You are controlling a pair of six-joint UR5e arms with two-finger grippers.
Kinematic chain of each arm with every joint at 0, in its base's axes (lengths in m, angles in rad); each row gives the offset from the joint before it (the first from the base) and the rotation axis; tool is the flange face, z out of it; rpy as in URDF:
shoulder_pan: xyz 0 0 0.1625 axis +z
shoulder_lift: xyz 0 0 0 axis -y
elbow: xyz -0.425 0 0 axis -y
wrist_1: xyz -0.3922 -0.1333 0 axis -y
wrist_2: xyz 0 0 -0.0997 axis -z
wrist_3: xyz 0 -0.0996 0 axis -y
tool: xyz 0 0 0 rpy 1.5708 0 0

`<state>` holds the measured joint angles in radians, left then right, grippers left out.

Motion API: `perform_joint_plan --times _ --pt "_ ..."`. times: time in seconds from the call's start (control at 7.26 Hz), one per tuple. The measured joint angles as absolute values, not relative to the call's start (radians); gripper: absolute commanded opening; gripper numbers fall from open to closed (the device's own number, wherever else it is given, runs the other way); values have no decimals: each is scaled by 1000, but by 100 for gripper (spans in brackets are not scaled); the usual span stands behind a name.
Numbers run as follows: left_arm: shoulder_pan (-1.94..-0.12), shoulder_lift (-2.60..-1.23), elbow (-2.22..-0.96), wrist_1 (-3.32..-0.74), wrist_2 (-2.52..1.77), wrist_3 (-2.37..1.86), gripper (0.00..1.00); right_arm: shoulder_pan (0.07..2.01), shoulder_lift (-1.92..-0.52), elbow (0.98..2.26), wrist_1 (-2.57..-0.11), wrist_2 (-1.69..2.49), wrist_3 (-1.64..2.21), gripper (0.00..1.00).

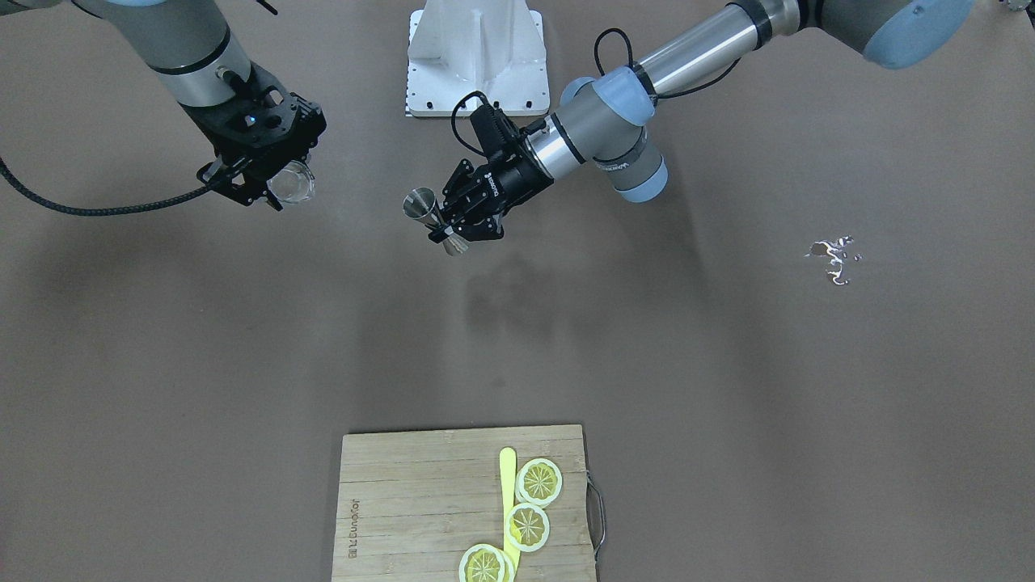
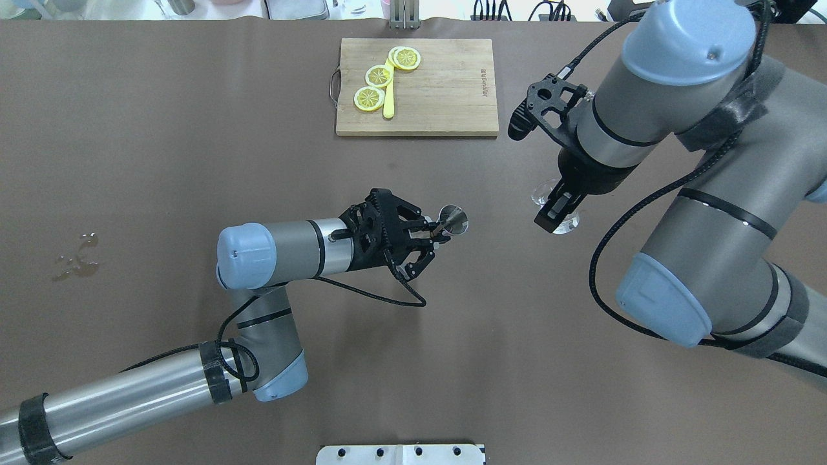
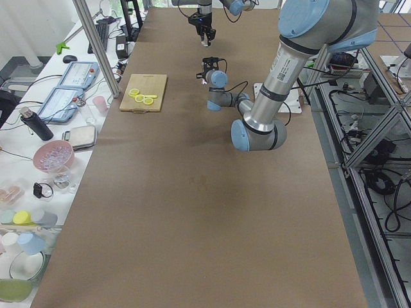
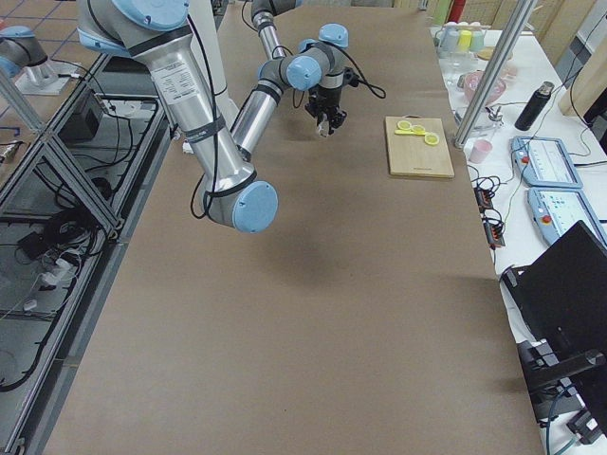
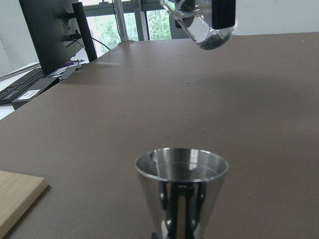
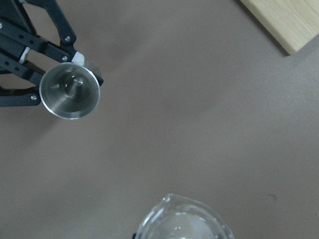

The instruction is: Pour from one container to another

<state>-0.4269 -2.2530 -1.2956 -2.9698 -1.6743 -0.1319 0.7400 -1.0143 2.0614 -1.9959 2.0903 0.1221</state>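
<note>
Jigger [image 5: 182, 191], mouth up so nothing spills, pinched at the waist between the left gripper's [image 2: 434, 230] closed jaws, while the right gripper's [image 1: 279, 190] jaws clamp the glass [image 1: 293, 181] aloft, well apart, apparently awaiting the pour.

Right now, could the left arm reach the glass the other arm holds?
Probably yes. The left gripper holds the jigger, the right gripper the glass, with only bare table between them; the glass seems to hang higher, though.
</note>
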Motion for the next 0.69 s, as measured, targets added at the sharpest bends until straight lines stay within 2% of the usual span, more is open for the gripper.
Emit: perform_joint_plan --times 0.69 --pt "-427 -2255 -1290 -2970 -1676 -129 0 682 -906 1968 -2054 2082 123 0"
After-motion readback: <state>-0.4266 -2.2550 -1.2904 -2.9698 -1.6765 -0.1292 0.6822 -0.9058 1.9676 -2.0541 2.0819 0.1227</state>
